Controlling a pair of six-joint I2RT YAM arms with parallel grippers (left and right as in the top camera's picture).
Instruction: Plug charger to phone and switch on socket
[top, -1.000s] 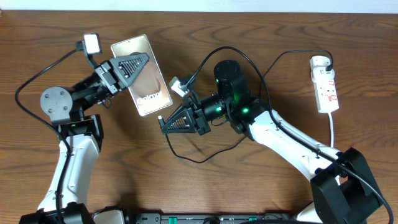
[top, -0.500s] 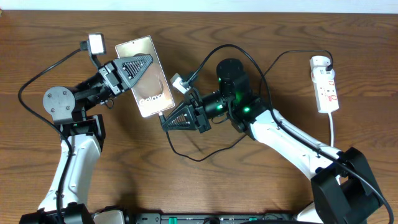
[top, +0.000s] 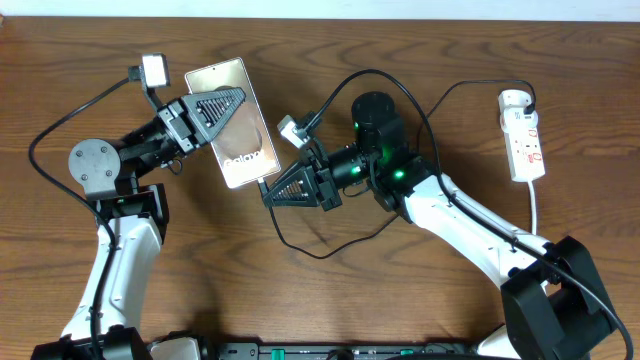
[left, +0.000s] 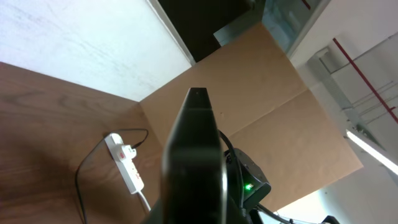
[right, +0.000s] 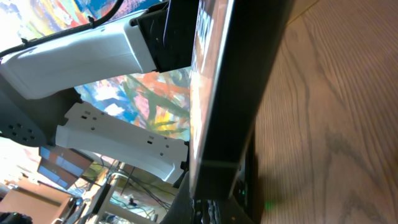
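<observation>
Charger cable loops nearest. Right gripper, closed on the plug end, points left at the near short edge of the phone; the plug tip is hard to make out. The phone's long axis runs near-right to far-left, clamped in left gripper. Socket lies far right.

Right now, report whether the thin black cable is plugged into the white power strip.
Plugged in: the thin black cable enters the white power strip.

I see a brown wooden table under me. Far off is brown cardboard by a white wall.
</observation>
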